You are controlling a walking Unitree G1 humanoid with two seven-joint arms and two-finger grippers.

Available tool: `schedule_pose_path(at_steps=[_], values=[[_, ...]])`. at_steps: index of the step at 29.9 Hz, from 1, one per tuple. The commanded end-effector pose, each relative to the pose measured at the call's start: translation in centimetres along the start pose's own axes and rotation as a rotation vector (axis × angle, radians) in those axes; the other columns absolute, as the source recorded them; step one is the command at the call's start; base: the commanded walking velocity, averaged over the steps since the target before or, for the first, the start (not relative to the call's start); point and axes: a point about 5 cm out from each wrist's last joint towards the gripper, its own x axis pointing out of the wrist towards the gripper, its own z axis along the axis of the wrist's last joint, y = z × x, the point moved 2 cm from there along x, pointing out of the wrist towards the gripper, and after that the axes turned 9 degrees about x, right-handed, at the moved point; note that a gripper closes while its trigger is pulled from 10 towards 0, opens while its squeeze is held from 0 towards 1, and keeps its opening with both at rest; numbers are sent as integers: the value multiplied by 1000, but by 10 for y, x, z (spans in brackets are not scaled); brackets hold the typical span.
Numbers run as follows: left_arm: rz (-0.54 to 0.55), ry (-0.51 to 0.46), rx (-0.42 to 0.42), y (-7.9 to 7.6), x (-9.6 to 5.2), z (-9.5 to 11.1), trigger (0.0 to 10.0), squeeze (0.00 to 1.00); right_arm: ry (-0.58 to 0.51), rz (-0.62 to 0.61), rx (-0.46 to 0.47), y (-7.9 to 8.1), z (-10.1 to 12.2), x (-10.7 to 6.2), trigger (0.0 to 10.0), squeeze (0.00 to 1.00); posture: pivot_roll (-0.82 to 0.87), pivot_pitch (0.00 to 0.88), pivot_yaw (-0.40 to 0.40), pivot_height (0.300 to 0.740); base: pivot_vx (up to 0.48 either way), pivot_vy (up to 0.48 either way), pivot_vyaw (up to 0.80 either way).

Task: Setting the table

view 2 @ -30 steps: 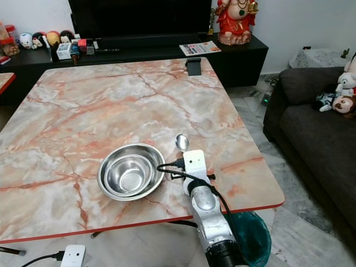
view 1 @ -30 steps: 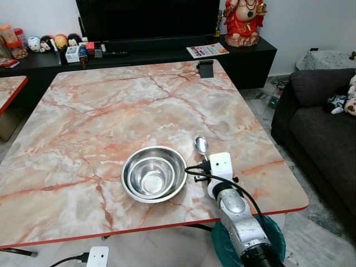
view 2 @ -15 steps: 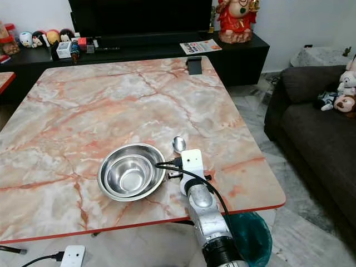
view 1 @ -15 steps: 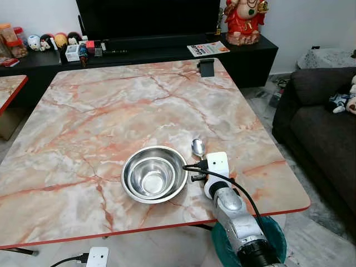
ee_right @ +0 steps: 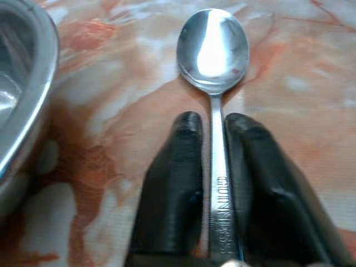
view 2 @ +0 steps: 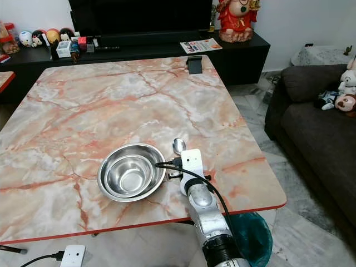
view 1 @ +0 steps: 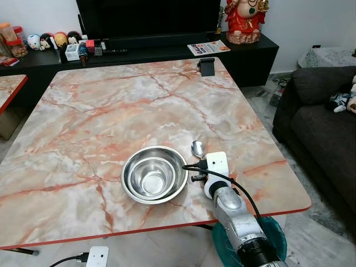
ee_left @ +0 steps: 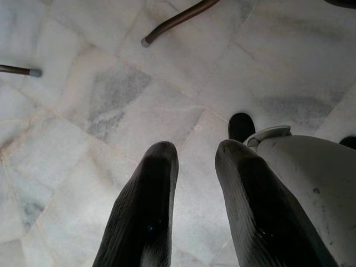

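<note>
A steel bowl (view 1: 154, 173) sits near the front edge of the marble table (view 1: 111, 111). Just right of it a steel spoon (view 1: 197, 148) points its head away from me, down by the tabletop; whether it touches I cannot tell. My right gripper (ee_right: 213, 125) is open around the spoon's handle (ee_right: 219, 183), which runs between the two black fingers (ee_right: 172, 183). Beside the bowl's right rim (ee_right: 22, 105) is the right wrist (view 1: 217, 167). My left gripper (ee_left: 194, 153) hangs idle over the tiled floor, fingers slightly apart and holding nothing.
A small black object (view 1: 206, 67) stands at the table's far edge. Beyond it a dark TV cabinet (view 1: 139, 50) carries figurines and a red statue (view 1: 243, 19). At the right stands a grey sofa (view 1: 322, 122). A teal bin (view 1: 275, 236) is under the table's front right corner.
The spoon and right wrist shifted slightly left toward the bowl a second ago; since half a second ago nothing has visibly changed.
</note>
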Motion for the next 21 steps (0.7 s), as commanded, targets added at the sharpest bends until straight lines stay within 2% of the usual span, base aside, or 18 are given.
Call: schedule_pose_path(at_steps=[1, 16, 20, 21], values=[[1, 26, 24, 3, 0, -5, 10000, 0, 19, -5, 2, 0, -2, 1, 10000, 1000, 11, 52, 45, 740, 0, 0, 0], [6, 27, 20, 4, 0, -4, 10000, 0, -29, -9, 14, 1, 8, 2, 10000, 1000, 10, 45, 47, 740, 0, 0, 0], [4, 26, 20, 4, 0, -3, 10000, 0, -97, -18, -34, 0, 19, 1, 10000, 1000, 7, 42, 47, 740, 0, 0, 0], [3, 25, 20, 3, 0, -3, 10000, 0, -138, -14, -46, 0, 26, 0, 10000, 0, 7, 42, 47, 740, 0, 0, 0]])
